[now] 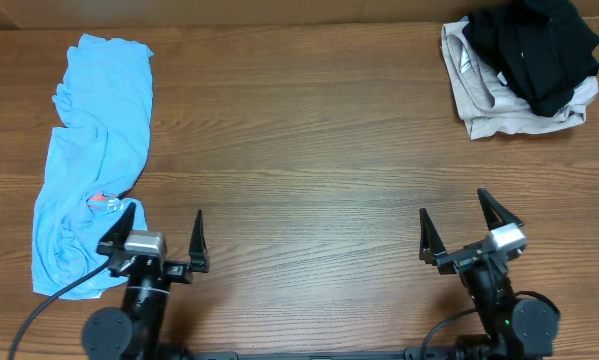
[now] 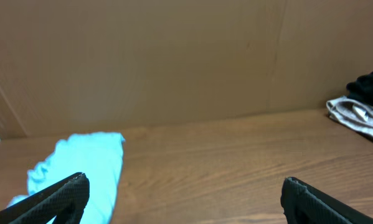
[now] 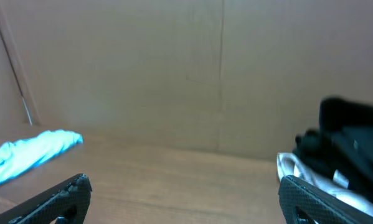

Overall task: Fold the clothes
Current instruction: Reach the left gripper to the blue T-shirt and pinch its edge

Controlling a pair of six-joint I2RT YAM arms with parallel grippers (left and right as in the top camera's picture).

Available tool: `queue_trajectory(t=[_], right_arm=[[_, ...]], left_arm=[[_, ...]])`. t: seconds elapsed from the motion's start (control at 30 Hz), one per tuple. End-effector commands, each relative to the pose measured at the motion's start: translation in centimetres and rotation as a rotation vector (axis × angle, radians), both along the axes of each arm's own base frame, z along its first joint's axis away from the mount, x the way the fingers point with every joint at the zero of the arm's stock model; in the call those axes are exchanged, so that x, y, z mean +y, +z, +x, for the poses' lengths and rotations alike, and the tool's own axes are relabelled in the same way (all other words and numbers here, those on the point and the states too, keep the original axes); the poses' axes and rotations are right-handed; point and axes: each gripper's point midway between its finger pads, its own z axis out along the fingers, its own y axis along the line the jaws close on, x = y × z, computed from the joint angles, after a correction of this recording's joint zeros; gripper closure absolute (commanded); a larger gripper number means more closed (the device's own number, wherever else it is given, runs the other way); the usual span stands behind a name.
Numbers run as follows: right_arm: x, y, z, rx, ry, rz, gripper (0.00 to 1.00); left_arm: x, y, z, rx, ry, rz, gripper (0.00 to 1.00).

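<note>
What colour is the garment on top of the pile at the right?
The top garment is black; the overhead view shows it best.

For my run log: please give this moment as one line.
stage: fold not begun | shirt: crumpled, far left | left hand: open, empty | right hand: open, empty | other clothes: piled far right

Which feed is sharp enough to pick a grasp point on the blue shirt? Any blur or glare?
Overhead: sharp and evenly lit, no glare, folds of the blue t-shirt readable. Left wrist: soft focus, the shirt looks washed out, wrinkles mostly lost. Right wrist: blurriest; the black garment is a smeared shape, the shirt only a pale strip at the left edge.
</note>
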Motion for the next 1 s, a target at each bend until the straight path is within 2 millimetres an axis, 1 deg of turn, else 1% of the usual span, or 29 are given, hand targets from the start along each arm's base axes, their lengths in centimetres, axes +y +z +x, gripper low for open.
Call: queue_trajectory(t=[0.0,0.03,0.13,0.2,0.3,0.43,0.47,0.53,0.6,0.7,0.77,0.83,0.9,0.97], right_arm=[[0.6,4.5,-1.0,-0.052,0.038,0.004,0.0],[0.8,5.2,-1.0,-0.048,0.051,0.001,0.0],[1.5,6.3,-0.6,-0.008,0.091,-0.006,0.0],[2.2,6.9,0.4,0.076,0.131,-0.01,0.0],[2.6,6.7,2.0,0.198,0.154,-0.008,0.0],[2.8,5.5,4.5,0.382,0.163,-0.001,0.0],[3.1,5.0,5.3,0.449,0.179,0.003,0.0],[3.5,4.4,6.1,0.53,0.206,0.011,0.0],[4.3,3.4,7.4,0.648,0.253,0.027,0.0],[5.3,2.6,8.5,0.737,0.32,0.05,0.0],[6.7,2.5,9.3,0.752,0.419,0.074,0.0],[8.6,2.8,9.5,0.742,0.574,0.116,0.0],[9.7,2.6,9.5,0.759,0.679,0.159,0.0],[10.4,2.1,10.0,0.771,0.74,0.189,0.0]], left_arm=[[0.0,3.6,0.0,0.005,-0.003,0.043,0.0],[0.0,4.1,0.3,0.024,-0.004,0.043,0.0],[0.0,5.3,1.1,0.096,-0.006,0.04,0.0],[0.0,6.1,2.1,0.191,-0.011,0.037,0.0],[-0.2,6.5,3.0,0.297,-0.024,0.032,0.0],[-0.5,6.3,4.1,0.451,-0.051,0.02,0.0],[-0.5,5.9,4.5,0.509,-0.052,0.017,0.0],[-0.5,5.3,5.2,0.592,-0.054,0.013,0.0],[-0.5,4.3,6.1,0.686,-0.058,0.007,0.0],[-1.2,3.0,7.6,0.768,-0.099,-0.016,0.0],[-1.6,1.7,8.6,0.814,-0.12,-0.03,0.0],[-1.7,0.7,10.0,0.834,-0.128,-0.039,0.0],[-1.7,-0.3,11.6,0.843,-0.129,-0.04,0.0],[-1.6,-1.1,13.0,0.848,-0.128,-0.04,0.0]])
